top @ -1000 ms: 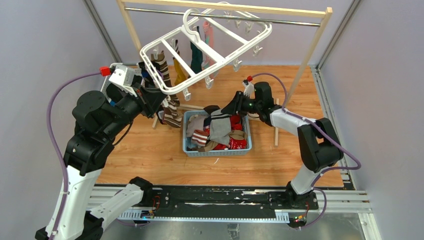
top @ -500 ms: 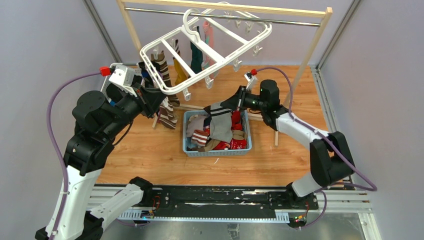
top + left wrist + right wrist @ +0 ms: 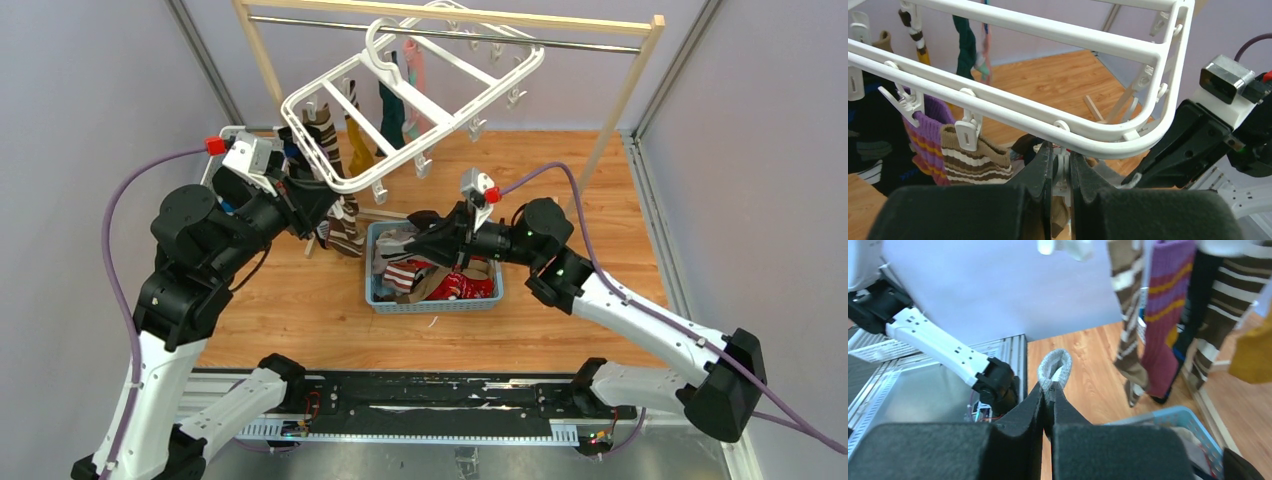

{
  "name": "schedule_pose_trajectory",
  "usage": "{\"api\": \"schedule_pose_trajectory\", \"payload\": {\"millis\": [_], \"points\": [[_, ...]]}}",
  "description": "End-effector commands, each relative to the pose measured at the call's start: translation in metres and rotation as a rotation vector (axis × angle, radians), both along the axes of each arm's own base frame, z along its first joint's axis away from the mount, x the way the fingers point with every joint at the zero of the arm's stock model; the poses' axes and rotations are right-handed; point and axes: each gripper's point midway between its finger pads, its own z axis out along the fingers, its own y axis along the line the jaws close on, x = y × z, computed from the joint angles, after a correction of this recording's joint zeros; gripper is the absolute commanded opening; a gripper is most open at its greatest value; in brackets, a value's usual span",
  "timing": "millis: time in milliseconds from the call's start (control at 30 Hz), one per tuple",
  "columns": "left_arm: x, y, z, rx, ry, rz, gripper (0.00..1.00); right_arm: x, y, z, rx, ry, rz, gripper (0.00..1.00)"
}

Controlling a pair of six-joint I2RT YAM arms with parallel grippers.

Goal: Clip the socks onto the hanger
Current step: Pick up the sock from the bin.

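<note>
The white plastic hanger (image 3: 437,128) hangs tilted from the metal rail of a wooden rack (image 3: 450,35) at the far side of the table (image 3: 290,300). Several socks (image 3: 325,140) are already pegged along its left and far bars: brown-and-cream striped, mustard, teal and pink. In the left wrist view, a purple striped sock (image 3: 923,135) and a brown striped sock (image 3: 975,160) dangle side by side from neighbouring pegs. The left gripper (image 3: 322,200) is raised to the hanger's near corner, its arm bent sharply at the elbow. Its two black fingers are squeezed onto a small white clip (image 3: 1061,167) that hangs just under the curved rim. More socks lie heaped in a blue basket (image 3: 437,303) standing on the table below the hanger. The right arm stretches low from the right side, forearm almost level, and its right gripper (image 3: 425,238) is poised over the basket, pointing towards the left gripper. Its fingers are pressed together on the cuff of a grey sock (image 3: 1055,365), whose edge stands up as a small loop above the fingertips. Striped socks hang in the background of the right wrist view.
</note>
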Motion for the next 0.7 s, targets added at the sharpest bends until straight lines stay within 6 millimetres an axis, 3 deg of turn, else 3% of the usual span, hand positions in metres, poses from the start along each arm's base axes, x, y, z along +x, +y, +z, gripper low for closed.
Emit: {"api": "schedule_pose_trajectory", "payload": {"millis": [0,133,367,667], "points": [[-0.011,-0.011,-0.01,-0.057,0.07,-0.068,0.0,-0.022,0.014,0.036,0.123,-0.088,0.079,0.0],[-0.014,-0.02,-0.008,-0.116,0.074,-0.111,0.0,-0.027,0.017,0.062,0.299,-0.093,0.116,0.0],[-0.022,-0.032,0.003,-0.17,0.067,-0.19,0.0,-0.03,0.037,0.062,0.359,-0.087,0.23,0.0],[-0.029,-0.038,0.004,-0.168,0.071,-0.247,0.0,-0.019,0.042,0.074,0.453,-0.091,0.235,0.0]]}}
